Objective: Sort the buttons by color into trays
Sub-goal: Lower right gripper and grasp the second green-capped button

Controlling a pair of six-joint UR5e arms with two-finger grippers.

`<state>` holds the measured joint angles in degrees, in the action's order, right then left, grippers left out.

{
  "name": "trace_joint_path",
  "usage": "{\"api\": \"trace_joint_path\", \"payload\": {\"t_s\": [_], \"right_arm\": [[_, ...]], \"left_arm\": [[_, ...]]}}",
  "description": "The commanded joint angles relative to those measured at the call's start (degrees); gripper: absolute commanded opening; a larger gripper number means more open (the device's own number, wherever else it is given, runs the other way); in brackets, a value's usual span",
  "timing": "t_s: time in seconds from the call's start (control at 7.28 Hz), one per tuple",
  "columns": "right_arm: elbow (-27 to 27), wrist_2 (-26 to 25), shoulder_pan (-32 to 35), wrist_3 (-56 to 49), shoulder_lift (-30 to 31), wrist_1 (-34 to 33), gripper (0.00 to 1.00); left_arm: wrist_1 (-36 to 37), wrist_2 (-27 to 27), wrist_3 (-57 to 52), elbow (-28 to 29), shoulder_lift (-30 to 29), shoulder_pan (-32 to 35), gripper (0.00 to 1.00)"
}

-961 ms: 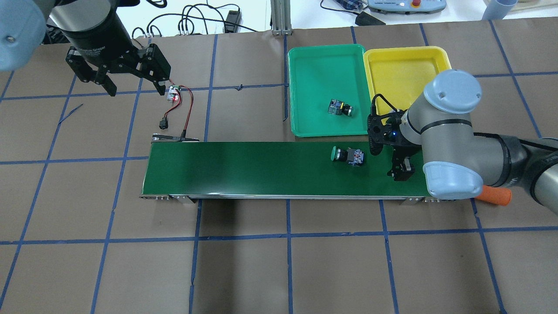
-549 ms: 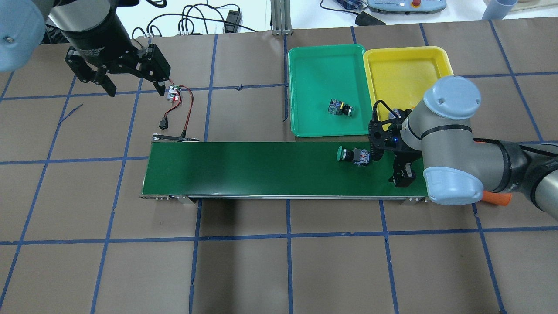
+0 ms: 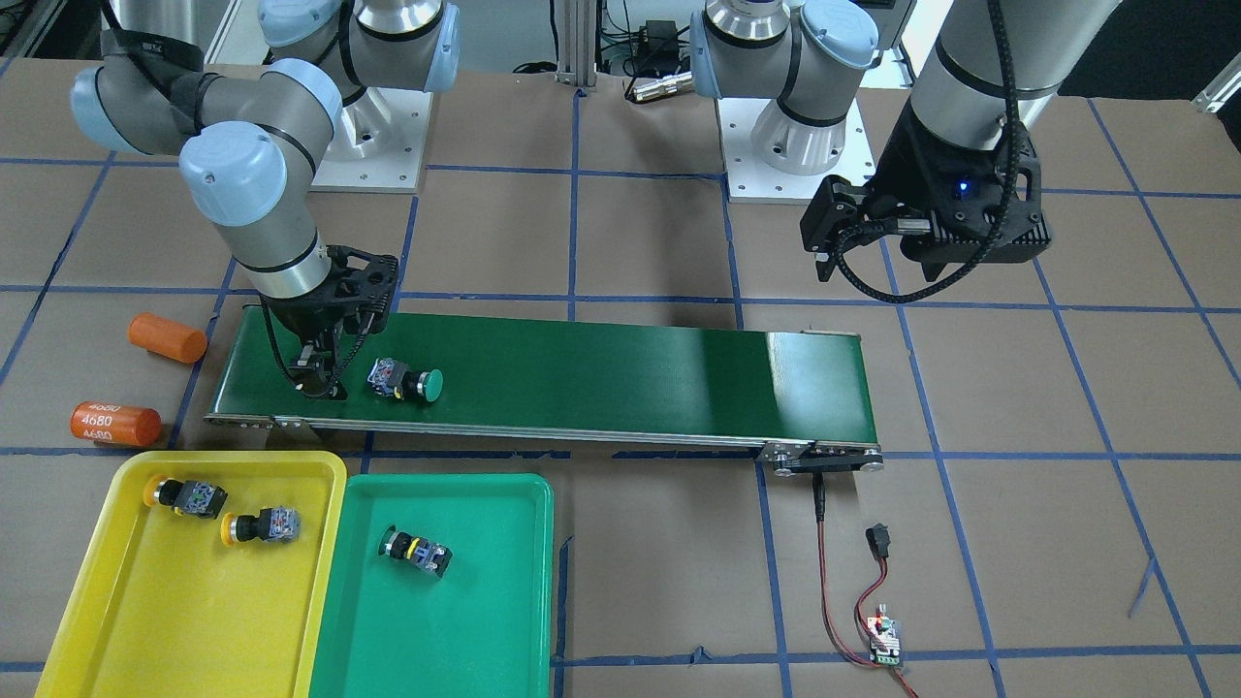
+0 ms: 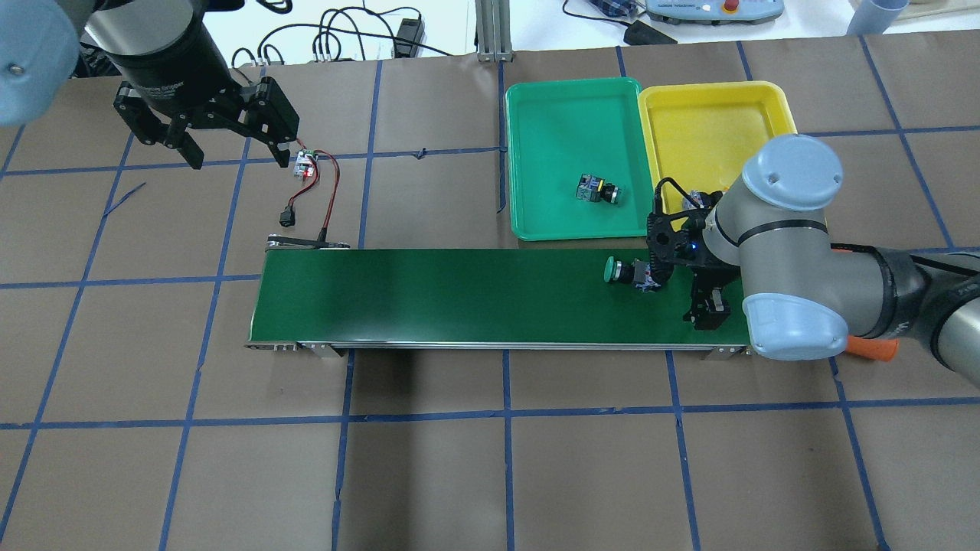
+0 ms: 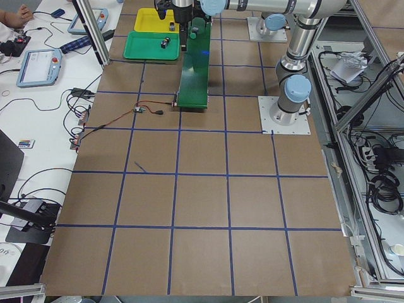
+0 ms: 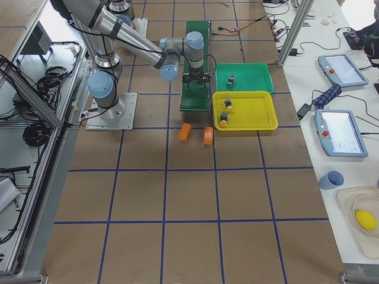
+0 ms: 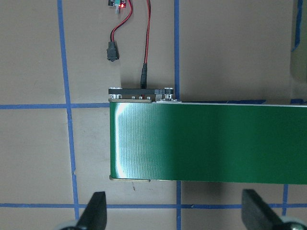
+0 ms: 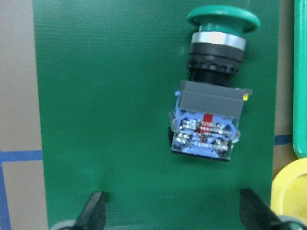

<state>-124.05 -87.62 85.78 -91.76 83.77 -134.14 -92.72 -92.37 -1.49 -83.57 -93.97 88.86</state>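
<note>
A: What changes over the last second?
B: The green button [image 8: 211, 120] rides the conveyor belt [image 4: 459, 295] closer to the right end effector [image 8: 175, 213]. A second ago a clear stretch of belt lay between them. Now the button's terminal block sits just ahead of the fingertips, cap pointing away. The arm shifted slightly early on and has held since.

A: State of that end effector?
B: Released, fingers spread wide, low over the belt, holding nothing. The button lies on its side within the span of the fingers but beyond their tips, touching neither.

A: Meaning for the task?
B: Judgement: the last unsorted button is now within reach. A short advance and a close on the body should take it. The green tray [image 3: 446, 480] lies just off the belt edge to one side of the end effector, so the carry looks short.

A: Rest of the sort?
B: Two yellow buttons [image 3: 184, 496] lie in the yellow tray [image 3: 233, 456], on the same side of the end effector. A third button [image 3: 417, 553] lies in the green tray, its cap colour hard to tell against the plastic.

A: Left end effector [image 7: 173, 213]?
B: Unchanged: released, empty, hanging above the desk [image 4: 490, 474] at the belt's far end, well apart from every button.

A: Legible writing?
B: "4680" on the orange cylinder [image 3: 116, 424] behind the right end effector, past the belt end. Lettering on the left end effector's housing is too small to read. The red patch on the button's block shows no readable text.
</note>
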Motion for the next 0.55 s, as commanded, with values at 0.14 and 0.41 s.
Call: {"api": "trace_joint_path", "payload": {"t_s": [0.14,0.41], "right_arm": [[0.1,0.0,0.0,0.0,-0.1,-0.4,1.0],[0.2,0.0,0.1,0.5,-0.2,-0.7,1.0]], "left_arm": [[0.1,0.0,0.0,0.0,-0.1,0.0,1.0],[0.3,0.0,0.0,0.2,-0.3,0.0,1.0]]}}
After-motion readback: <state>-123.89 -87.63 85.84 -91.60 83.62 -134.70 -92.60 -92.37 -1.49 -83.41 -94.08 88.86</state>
